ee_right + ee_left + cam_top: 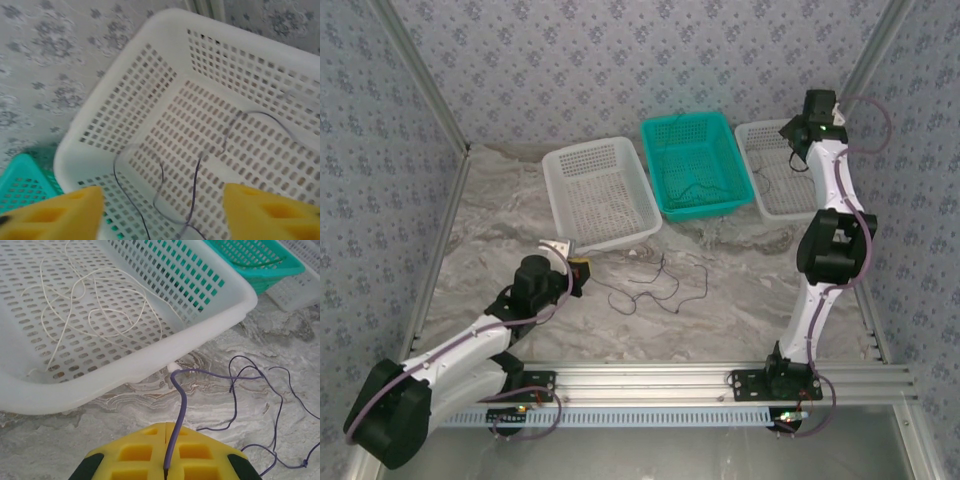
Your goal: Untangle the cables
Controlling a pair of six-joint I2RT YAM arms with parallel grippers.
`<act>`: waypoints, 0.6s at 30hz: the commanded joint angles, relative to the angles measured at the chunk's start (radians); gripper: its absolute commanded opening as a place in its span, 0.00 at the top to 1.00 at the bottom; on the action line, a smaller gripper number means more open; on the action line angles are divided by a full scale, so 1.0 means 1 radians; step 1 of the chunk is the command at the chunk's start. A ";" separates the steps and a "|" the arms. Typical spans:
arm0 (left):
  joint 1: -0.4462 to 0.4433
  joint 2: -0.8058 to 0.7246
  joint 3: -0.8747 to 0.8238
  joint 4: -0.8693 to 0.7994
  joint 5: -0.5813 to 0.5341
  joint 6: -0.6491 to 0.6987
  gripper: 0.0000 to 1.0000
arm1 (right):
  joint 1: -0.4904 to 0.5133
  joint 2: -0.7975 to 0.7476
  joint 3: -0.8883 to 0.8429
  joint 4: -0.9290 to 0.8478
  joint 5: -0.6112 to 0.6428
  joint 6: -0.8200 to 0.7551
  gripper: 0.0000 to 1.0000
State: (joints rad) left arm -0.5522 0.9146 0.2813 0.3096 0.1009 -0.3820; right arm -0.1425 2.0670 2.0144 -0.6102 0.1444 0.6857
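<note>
Three cables look sorted: white cable (pixel 100 315) in left basket (pixel 150 357), green cable (pixel 260 263) in teal basket (pixel 705 208), dark cable (pixel 194 185) in right basket (pixel 165 22), below your spread right gripper (pixel 161 212). Your left gripper (pixel 166 440) pinches the purple cable (pixel 182 400), loose at the teal basket's 6 o'clock.

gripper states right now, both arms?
Left gripper: shut on the purple cable.
Right gripper: open, holding nothing, over the right-hand white basket.
</note>
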 commanded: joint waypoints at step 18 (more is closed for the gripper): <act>-0.137 0.162 0.297 -0.022 0.052 0.049 1.00 | 0.289 -0.943 -0.772 0.267 -0.428 -0.430 0.03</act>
State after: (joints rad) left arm -0.6804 1.0615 0.5186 0.2863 0.1337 -0.3550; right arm 0.0498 1.2579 1.4498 -0.4797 -0.2008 0.4454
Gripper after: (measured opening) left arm 0.043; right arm 0.975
